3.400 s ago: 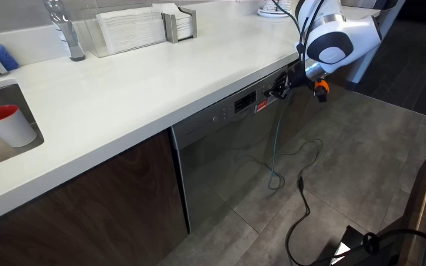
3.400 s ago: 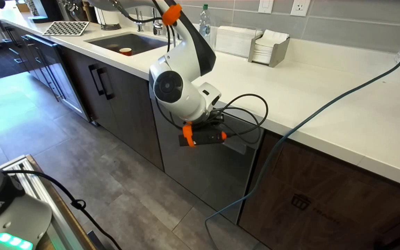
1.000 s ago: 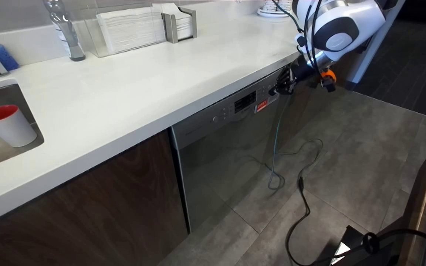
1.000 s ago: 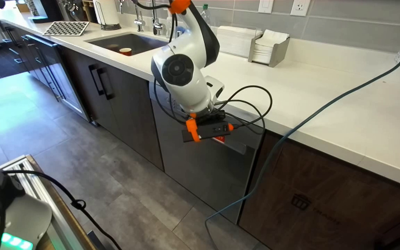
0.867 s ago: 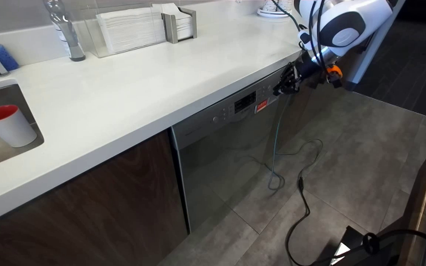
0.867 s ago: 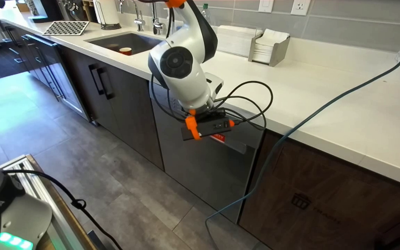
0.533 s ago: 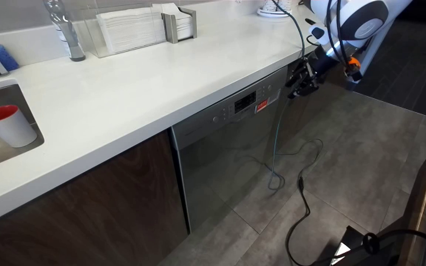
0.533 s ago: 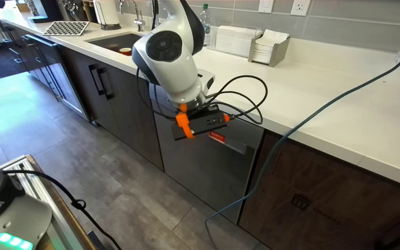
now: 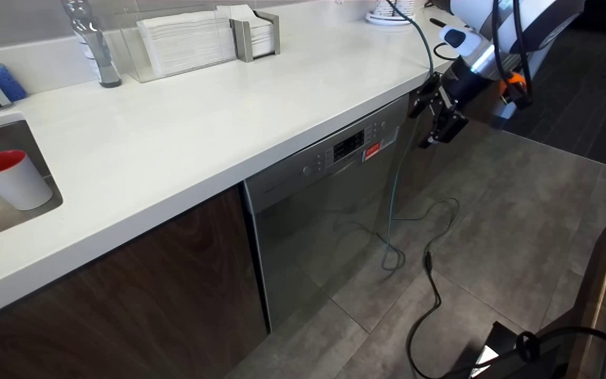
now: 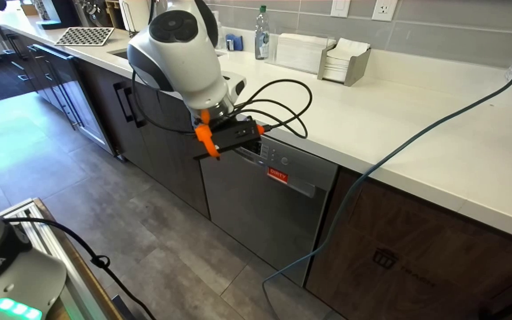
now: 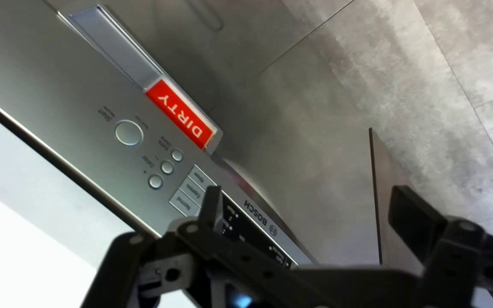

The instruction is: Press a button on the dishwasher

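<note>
The grey brushed-steel dishwasher [image 10: 260, 209], with a flat rectangular front, sits beneath the overhanging white slab-like table [image 9: 308, 105], beside a dark brown flat wooden cabinet door [image 9: 124, 295]. The front stands upright and faces out over the grey tiled floor [image 9: 518, 210]; its long steel control strip [image 9: 287, 178] runs level along the top, parallel to the table's edge. In the wrist view it slants from upper left to lower right, lettering upside down. The black two-fingered pincer [image 11: 307, 199] is open, fingers spread well apart. A few seconds ago it was at the strip; now it has drawn away. The round silver Start button [image 11: 129, 132], covered then, shows in both exterior views, and the red rectangular DIRTY label [image 11: 181, 113] is uncovered in an exterior view. The dishwasher has stayed put.
</note>
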Robot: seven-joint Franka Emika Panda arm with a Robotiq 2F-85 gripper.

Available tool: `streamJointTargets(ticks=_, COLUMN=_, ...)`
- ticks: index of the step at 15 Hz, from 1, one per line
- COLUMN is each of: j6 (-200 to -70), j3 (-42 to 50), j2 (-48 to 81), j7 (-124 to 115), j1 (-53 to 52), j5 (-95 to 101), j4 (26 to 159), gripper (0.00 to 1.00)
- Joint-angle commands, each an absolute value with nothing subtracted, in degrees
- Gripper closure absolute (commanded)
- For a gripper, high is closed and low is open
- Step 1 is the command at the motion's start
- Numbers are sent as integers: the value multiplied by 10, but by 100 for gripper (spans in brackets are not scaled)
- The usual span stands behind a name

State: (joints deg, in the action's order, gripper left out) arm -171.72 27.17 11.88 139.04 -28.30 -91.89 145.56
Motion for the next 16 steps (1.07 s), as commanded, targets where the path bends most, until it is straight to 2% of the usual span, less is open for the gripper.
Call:
streamJointTargets(ticks=1, j6=-1767, j3=258, j2=83, j7=1301, j1=-318, j5=-855, j4=1492, gripper=0)
streamJointTargets(ticks=5, j6=-1791, j3=256, j2=80, j7=1219, j1=-346, j5=-808, j4=1512, gripper=0)
streamJointTargets(ticks=6, j6=-1790, j3=278, j2=28, j7=1215, j1=-338, j5=-771, j4=1555, gripper=0)
streamJointTargets(ticks=9, j6=-1811, j3=304, j2=-7, j7=1188, j1=-337, j5=-729, j4=1584, gripper=0)
streamJointTargets(ticks=10, j6=-1793, j3=288, j2=57, j7=1209, j1=-338, j5=-769, j4=1542, gripper=0)
streamJointTargets(ticks=16, j6=-1799, j3=306, j2=9, j7=1208, j1=-336, j5=-752, j4=1572, gripper=0)
